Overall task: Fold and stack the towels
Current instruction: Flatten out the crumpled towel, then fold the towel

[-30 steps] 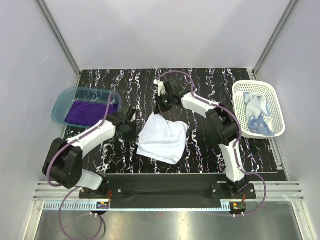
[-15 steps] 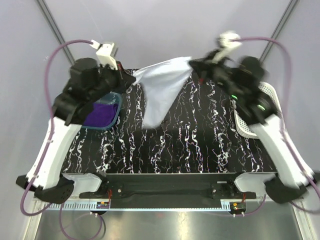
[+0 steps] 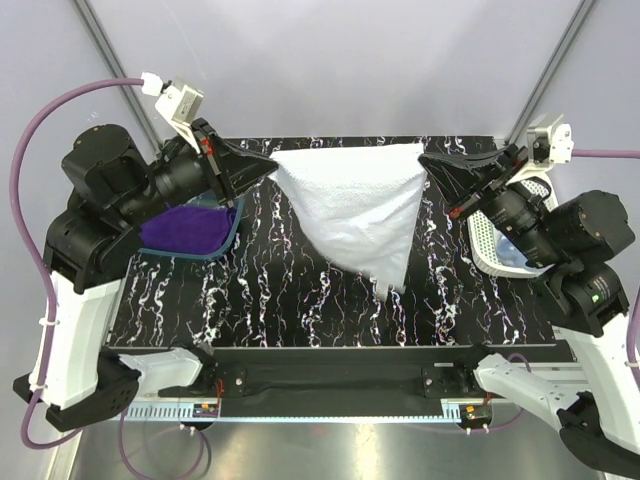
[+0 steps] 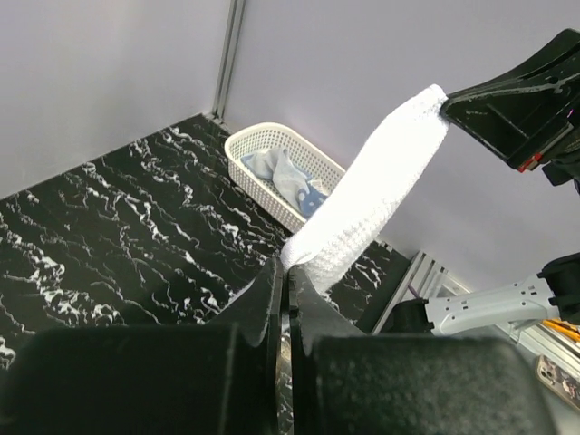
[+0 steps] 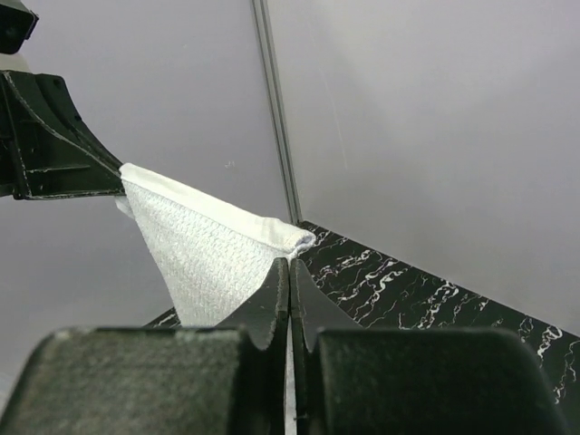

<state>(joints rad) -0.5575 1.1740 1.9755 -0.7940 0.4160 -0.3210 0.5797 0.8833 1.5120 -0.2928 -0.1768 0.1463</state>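
As white towel (image 3: 352, 210) hangs, edge runs taut.

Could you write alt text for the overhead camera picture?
A white towel hangs stretched in the air between the left gripper and the right gripper, each shut on an upper corner, above a black marbled table. A purple towel lies in a teal tray at left; a white mesh basket stands at right.
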